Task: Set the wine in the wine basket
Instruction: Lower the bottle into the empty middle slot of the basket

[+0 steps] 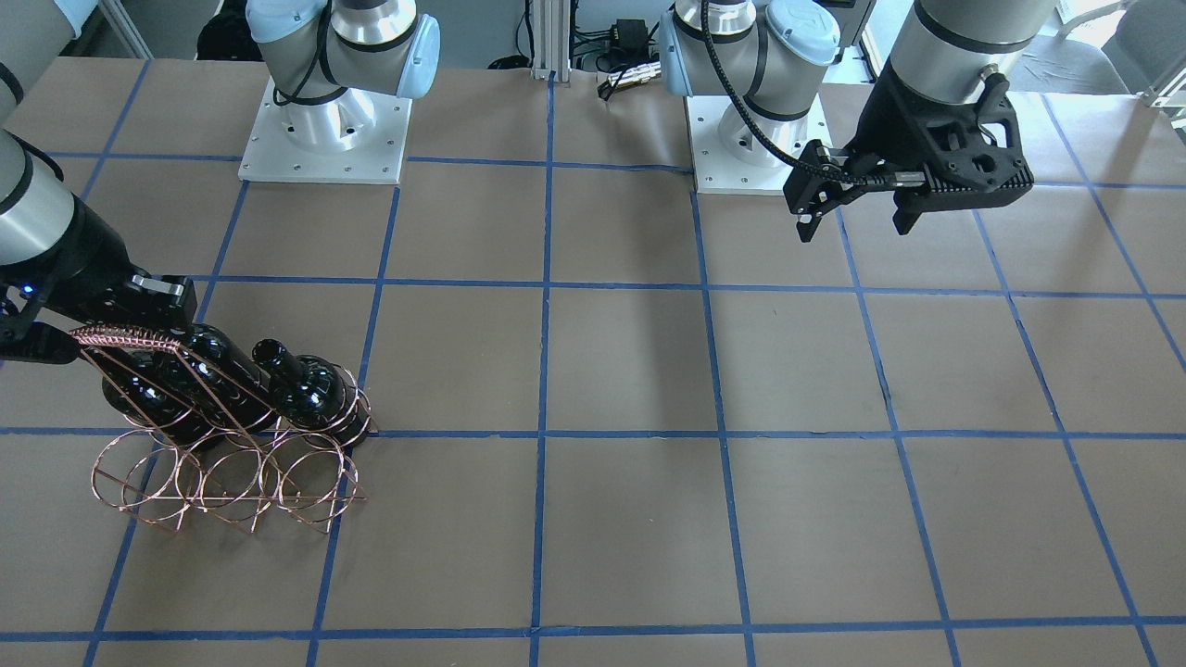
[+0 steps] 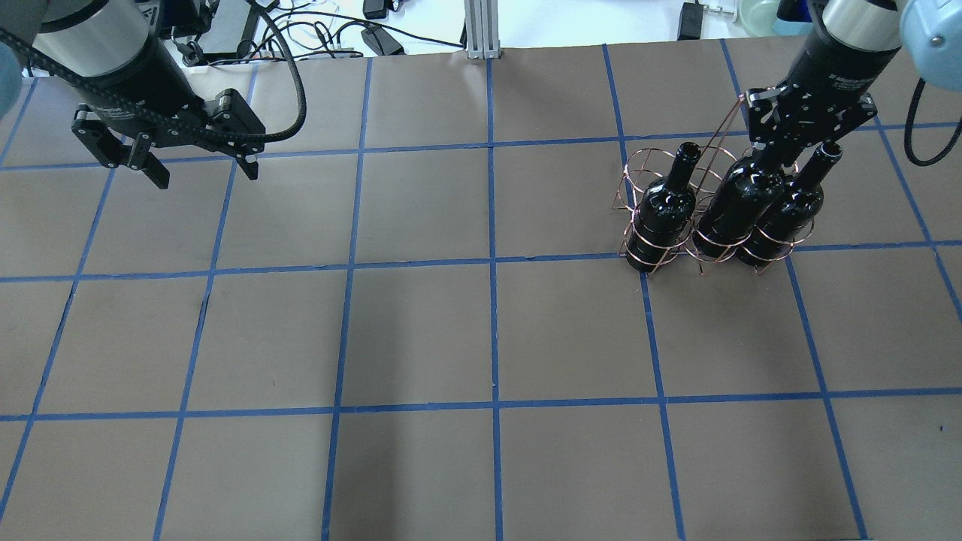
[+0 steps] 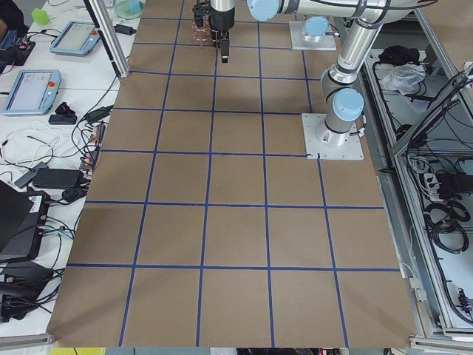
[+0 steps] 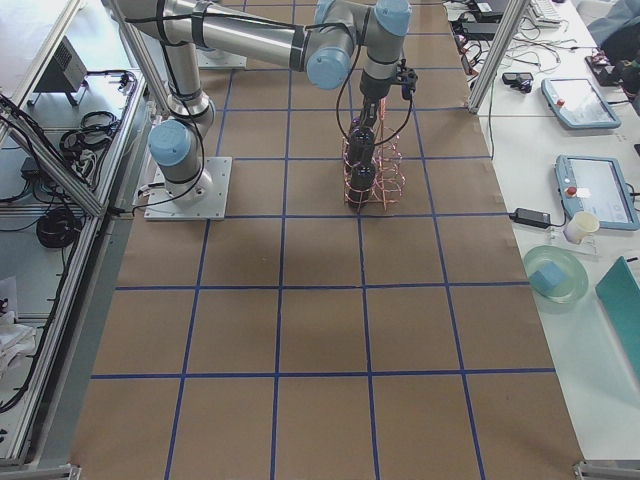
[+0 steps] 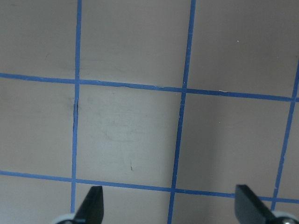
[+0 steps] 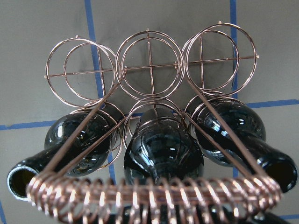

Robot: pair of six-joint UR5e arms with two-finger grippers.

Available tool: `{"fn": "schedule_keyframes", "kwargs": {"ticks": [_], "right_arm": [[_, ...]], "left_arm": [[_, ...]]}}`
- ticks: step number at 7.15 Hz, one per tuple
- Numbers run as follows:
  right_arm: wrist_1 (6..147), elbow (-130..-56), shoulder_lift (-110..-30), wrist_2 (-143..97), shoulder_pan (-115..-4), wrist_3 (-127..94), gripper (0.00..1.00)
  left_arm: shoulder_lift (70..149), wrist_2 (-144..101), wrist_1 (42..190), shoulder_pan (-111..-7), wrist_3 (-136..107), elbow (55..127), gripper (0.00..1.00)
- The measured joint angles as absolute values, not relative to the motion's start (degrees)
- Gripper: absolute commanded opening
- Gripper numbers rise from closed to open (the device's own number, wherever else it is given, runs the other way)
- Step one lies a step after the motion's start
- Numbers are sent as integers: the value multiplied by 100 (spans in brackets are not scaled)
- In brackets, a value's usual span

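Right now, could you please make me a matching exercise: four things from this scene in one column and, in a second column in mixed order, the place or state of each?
Things
1. left gripper
2. right gripper
3. far row of rings, on the side away from the robot
4. handle

Places and states
A. empty
B. wound with copper-coloured wire
C. open, above the bare table
D. closed on the handle

Pairs: 1-C, 2-D, 3-A, 4-B
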State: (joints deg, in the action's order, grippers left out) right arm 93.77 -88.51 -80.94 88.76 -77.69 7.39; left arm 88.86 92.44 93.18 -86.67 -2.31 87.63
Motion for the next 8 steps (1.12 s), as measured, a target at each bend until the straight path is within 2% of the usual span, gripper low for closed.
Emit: {"fn": "schedule_keyframes", "kwargs": {"ticks": [8], "right_arm": [[9621,-9056,-7933,8906,-7908,415,0]], "left_arm": [[8883,9259,9323,-8666,-228,8763,100]]}}
